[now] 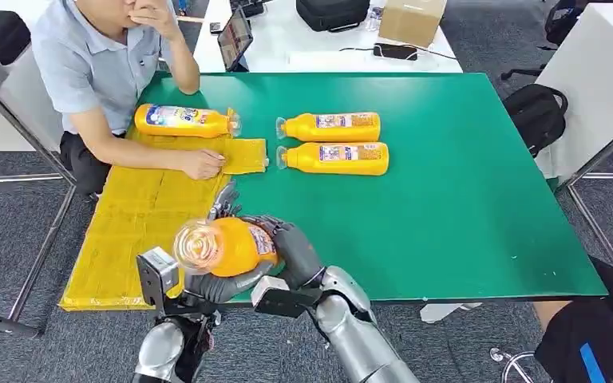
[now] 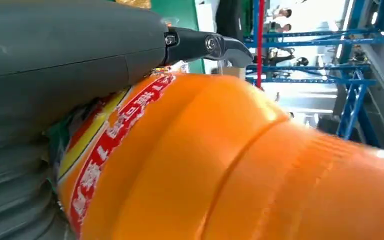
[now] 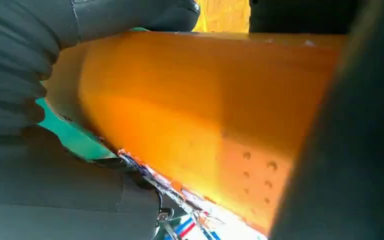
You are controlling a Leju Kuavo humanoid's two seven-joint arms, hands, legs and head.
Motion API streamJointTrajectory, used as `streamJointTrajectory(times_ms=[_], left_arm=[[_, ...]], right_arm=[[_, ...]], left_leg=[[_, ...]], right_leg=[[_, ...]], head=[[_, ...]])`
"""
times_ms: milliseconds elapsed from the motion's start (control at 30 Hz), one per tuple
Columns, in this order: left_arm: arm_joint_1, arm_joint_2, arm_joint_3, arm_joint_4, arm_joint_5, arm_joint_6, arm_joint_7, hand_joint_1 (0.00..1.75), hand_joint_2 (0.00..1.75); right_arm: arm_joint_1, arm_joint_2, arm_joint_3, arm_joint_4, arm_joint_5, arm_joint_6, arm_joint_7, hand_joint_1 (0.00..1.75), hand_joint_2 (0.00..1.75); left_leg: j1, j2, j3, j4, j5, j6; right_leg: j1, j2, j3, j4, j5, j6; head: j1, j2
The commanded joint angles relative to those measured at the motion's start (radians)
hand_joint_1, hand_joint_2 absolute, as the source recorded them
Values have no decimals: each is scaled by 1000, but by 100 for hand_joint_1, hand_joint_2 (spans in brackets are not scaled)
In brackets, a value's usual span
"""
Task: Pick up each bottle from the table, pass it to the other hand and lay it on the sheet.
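We see both hands on one orange bottle [image 1: 227, 246] at near table edge: left hand [image 1: 211, 279] fingers straight beside it, right hand [image 1: 291, 247] fingers closed around its body, clear cap end tilted toward camera. We count four bottles: held one, two lying side by side on green table [image 1: 463, 183] — far [image 1: 331, 126], near [image 1: 335, 158] — and one [image 1: 182, 120] lying on yellow sheet [image 1: 140, 215]. Person's hand [image 1: 201, 163] rests on sheet, just beside that bottle.
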Motion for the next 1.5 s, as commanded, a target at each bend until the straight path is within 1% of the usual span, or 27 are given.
streamJointTrajectory(times_ms=[33,100,133,233,267,300,333,367,400,467,500,533,567,633,867,933,967,1000,1033,1067,1200,1267,1367,1400,1433,1467,1500], left_arm=[[-85,-12,-90,135,-2,0,20,0,175],[-83,-11,-85,121,16,-20,8,0,175],[-83,-9,-83,114,17,-21,8,0,175],[-83,-9,-83,114,17,-21,8,0,175],[-79,-9,-84,102,42,-49,3,2,175],[-77,-7,-83,97,82,-86,8,161,175],[-75,-6,-83,97,107,-108,15,175,175],[-70,-4,-81,95,136,-129,19,175,175],[-65,-2,-75,103,201,-174,39,175,175],[-58,-1,-68,123,284,-226,73,175,175],[-56,7,-64,136,336,-248,100,175,175],[-56,9,-63,146,349,-251,103,175,175],[-56,11,-63,151,353,-252,103,175,175],[-55,13,-58,157,361,-245,111,175,175],[-54,15,-56,156,367,-245,115,175,175],[-54,15,-56,156,367,-245,115,175,175],[-65,26,44,169,383,-184,148,175,175],[-65,26,44,169,383,-184,148,175,175],[-67,29,46,170,383,-185,150,175,175],[-71,31,59,174,375,-177,156,175,175],[-127,57,154,183,144,-2,155,175,175],[-160,57,213,164,-16,88,165,175,175],[-164,54,227,156,-23,74,174,175,175],[-172,36,247,129,-164,167,178,175,175],[-181,27,267,111,-203,180,187,175,175],[-191,19,291,98,-217,175,202,175,175],[-200,17,308,91,-227,166,213,175,175]], right_arm=[[-11,-57,268,81,-27,-39,-35,175,175],[-10,-52,265,81,-37,-9,-35,175,175],[-11,-50,266,84,-37,-9,-35,175,175],[-11,-50,266,84,-37,-9,-35,175,175],[-16,-51,266,96,-32,-19,-35,175,175],[-22,-47,257,116,-38,-8,-35,175,175],[-26,-46,252,127,-35,-11,-35,171,175],[-32,-42,246,146,-33,-6,-34,110,175],[-33,-32,233,162,-37,-14,-35,0,175],[-32,-24,227,168,-45,-20,-35,0,175],[-30,-20,224,163,-53,-37,-35,0,175],[-26,-18,222,152,-59,-46,-35,0,175],[-24,-18,219,143,-66,-47,-35,0,0],[-11,-22,211,103,-71,-52,-35,0,0],[-8,-19,202,95,-70,-46,-34,0,0],[-8,-19,202,95,-70,-46,-34,0,0],[80,0,208,-117,-46,-29,-26,0,0],[80,0,208,-117,-46,-29,-26,0,0],[82,0,208,-121,-46,-28,-26,0,0],[86,-4,212,-133,-42,-29,-27,0,0],[132,-15,195,-242,-22,-112,-35,0,0],[162,-19,176,-318,13,-154,-31,0,0],[167,-21,173,-333,18,-146,-25,0,0],[177,-16,161,-352,23,-157,-24,0,0],[184,-19,160,-372,36,-170,-23,0,0],[190,-19,163,-387,50,-180,-17,0,0],[194,-20,165,-401,60,-186,-12,0,0]], left_leg=[[0,-3,2,-1,0,1],[0,-2,1,0,0,1],[0,-2,3,-1,-1,1],[0,-2,1,-1,0,1],[0,-3,4,-1,-1,1],[0,-3,3,-1,-1,1],[0,-2,2,-1,0,1],[0,-2,4,-1,-1,1],[0,-1,3,-1,-1,1],[0,-1,5,-1,-1,2],[0,-2,2,-1,0,1],[0,-2,4,-2,-1,2],[0,-1,3,-1,-1,1],[0,-2,4,-1,-1,1],[-1,-2,3,-1,-1,1],[0,-2,1,-1,0,1],[0,-2,3,-1,-1,1],[0,-1,1,0,-1,1],[0,-1,3,-1,-2,1],[-1,0,1,-1,-1,1],[0,0,2,-1,-1,1],[0,-1,0,0,0,1],[-1,-1,0,-1,0,1],[0,3,2,0,-1,1],[-1,0,1,-1,0,1],[0,-1,-1,0,0,1],[1,-1,0,0,-1,1]], right_leg=[[1,-5,4,-1,-1,-2],[0,-2,3,-1,-1,-2],[1,-3,5,-1,-1,-3],[0,-3,2,-1,-1,-2],[1,-4,5,-1,-2,-3],[1,-4,4,-1,-1,-2],[1,-3,3,-1,-1,-2],[1,-3,5,-1,-1,-3],[1,-2,4,-1,-1,-2],[1,-2,5,-1,-1,-3],[0,-2,3,-1,-1,-2],[1,-3,5,-1,-1,-3],[1,-2,4,-1,-1,-2],[0,-3,4,-1,-1,-3],[0,-3,4,-1,-2,-3],[0,-2,2,0,-1,-1],[0,-3,4,-1,-2,-3],[0,-2,2,0,-1,-2],[1,-2,4,0,-2,-3],[0,-1,2,0,-1,-2],[0,-1,3,0,-1,-3],[0,-2,1,1,0,-2],[-1,0,1,1,0,-2],[1,2,1,1,0,-4],[0,-1,2,1,-1,-3],[0,-2,0,1,0,-2],[1,-2,1,1,-1,-3]], head=[[0,0],[0,0],[0,0],[0,0],[0,0],[0,0],[1,0],[0,0],[1,0],[0,0],[0,0],[1,0],[1,0],[1,0],[1,0],[1,0],[1,0],[0,0],[0,0],[0,0],[1,0],[2,0],[4,0],[2,0],[3,0],[2,0],[3,0]])
